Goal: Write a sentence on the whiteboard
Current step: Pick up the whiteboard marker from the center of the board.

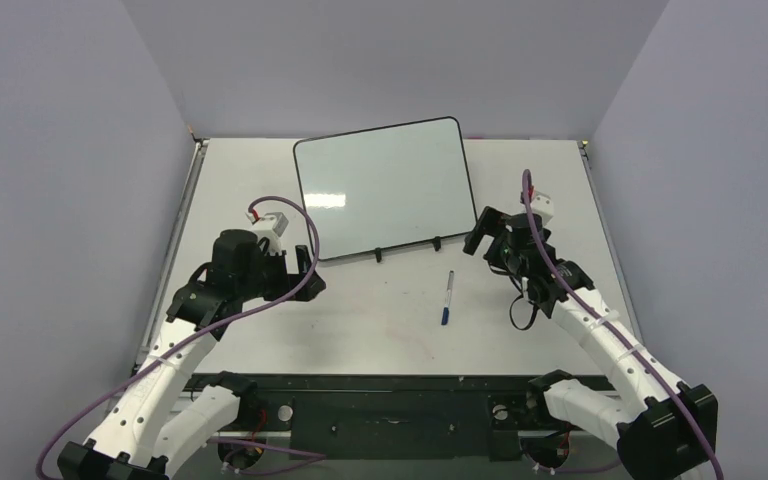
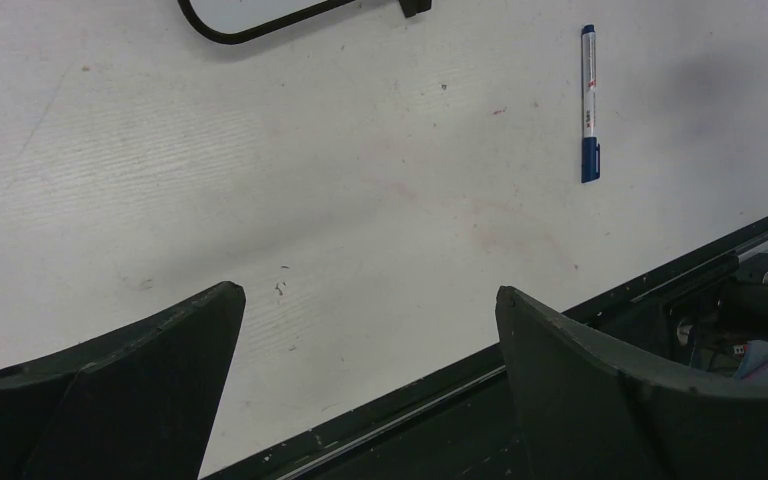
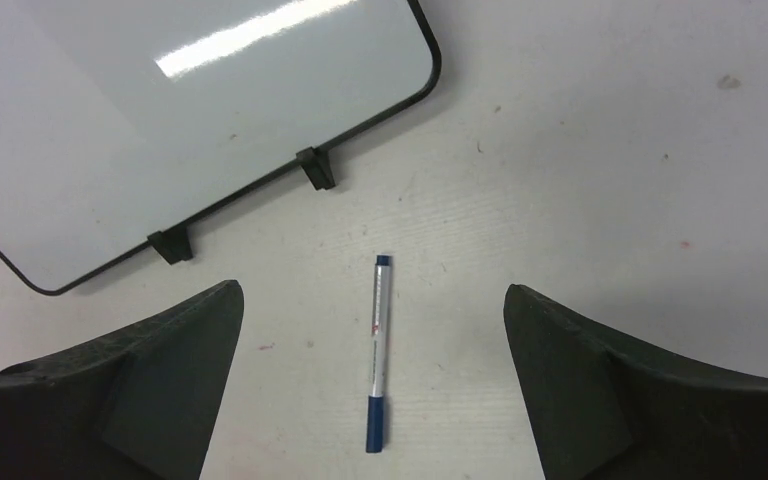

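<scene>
The marker (image 1: 447,297) lies on the table (image 1: 380,330), just before the whiteboard (image 1: 385,185).

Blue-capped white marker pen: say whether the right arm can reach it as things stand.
Probably yes: the blue-capped white marker pen lies in the open, centred before the open right pincer, nothing between.

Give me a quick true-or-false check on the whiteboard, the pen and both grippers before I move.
1. The whiteboard has no writing on it. True.
2. The right gripper is holding the pen. False: that gripper is open and empty, and the pen lies loose on the table.
3. The pen rests on top of the whiteboard. False: it lies on the table in front of the board's edge with the two clip feet, apart from the board.
4. The left gripper is open and empty. True.
5. The pen's larger blue end points toward the arm bases. True.
</scene>
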